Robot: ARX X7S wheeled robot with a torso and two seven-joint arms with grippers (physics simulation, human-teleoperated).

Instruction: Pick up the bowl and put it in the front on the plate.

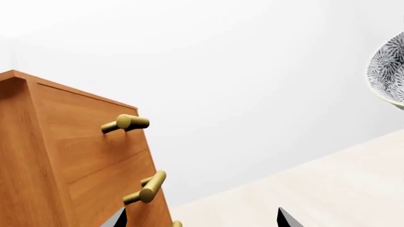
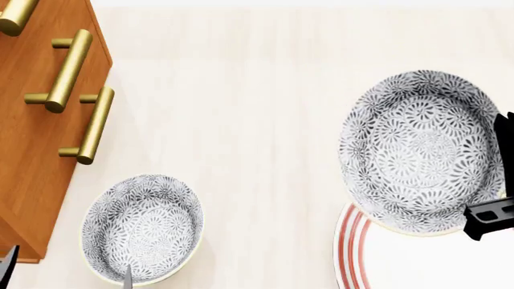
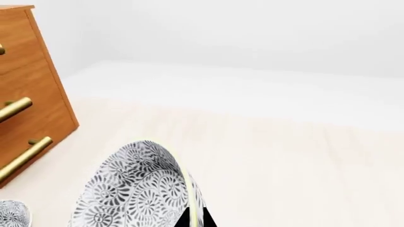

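Observation:
In the head view a flower-patterned bowl (image 2: 418, 159) hangs tilted above the far left rim of the red-ringed plate (image 2: 353, 256). My right gripper (image 2: 486, 218) is shut on the bowl's right rim. In the right wrist view the bowl's rim (image 3: 145, 189) runs between the two dark fingertips of the right gripper (image 3: 191, 221). The same bowl (image 1: 391, 71) shows at the edge of the left wrist view. My left gripper (image 1: 202, 221) is open and empty beside the wooden drawers. Only the left part of the plate shows.
A second identical bowl (image 2: 143, 227) sits on the pale table (image 2: 241, 120) at the front left, under the left gripper (image 2: 68, 274). A wooden drawer cabinet (image 2: 36, 138) with brass handles (image 2: 68, 69) stands along the left edge.

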